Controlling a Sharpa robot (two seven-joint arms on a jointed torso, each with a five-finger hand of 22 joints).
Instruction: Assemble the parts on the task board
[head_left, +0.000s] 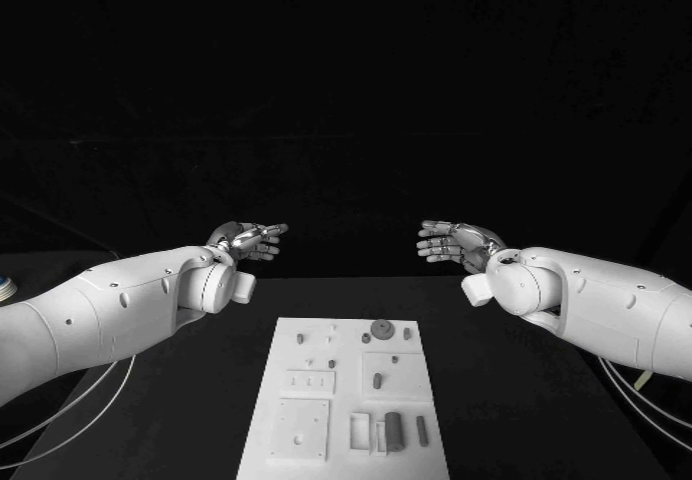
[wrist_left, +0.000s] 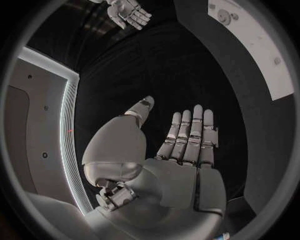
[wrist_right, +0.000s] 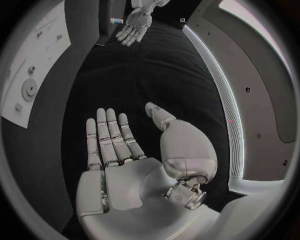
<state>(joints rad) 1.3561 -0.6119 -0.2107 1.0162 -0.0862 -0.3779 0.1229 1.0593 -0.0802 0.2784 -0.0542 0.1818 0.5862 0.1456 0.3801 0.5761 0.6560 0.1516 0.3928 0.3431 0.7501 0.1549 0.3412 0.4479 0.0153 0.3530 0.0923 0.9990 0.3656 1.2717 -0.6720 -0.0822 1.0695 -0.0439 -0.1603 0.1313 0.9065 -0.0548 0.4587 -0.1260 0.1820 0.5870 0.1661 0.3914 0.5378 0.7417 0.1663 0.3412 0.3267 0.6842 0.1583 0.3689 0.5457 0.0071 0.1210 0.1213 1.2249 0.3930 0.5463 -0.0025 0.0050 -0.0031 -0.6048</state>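
The white task board (head_left: 289, 425) lies in the middle of the black table, near me. Several small grey parts lie on it: a round disc (head_left: 382, 329) near its far edge, small pegs (head_left: 378, 380) in the middle, and upright blocks (head_left: 392, 430) near the front. The board (wrist_left: 262, 45) and disc (wrist_left: 223, 16) also appear in the left wrist view, and the board (wrist_right: 37, 60) in the right wrist view. My left hand (head_left: 248, 241) is raised beyond the board's far left, fingers straight, holding nothing. My right hand (head_left: 454, 243) mirrors it at the far right, also empty.
Black tabletop (head_left: 505, 400) surrounds the board on all sides. A small round object (head_left: 6, 289) sits at the table's far left edge. Cables (head_left: 635, 395) hang under both arms.
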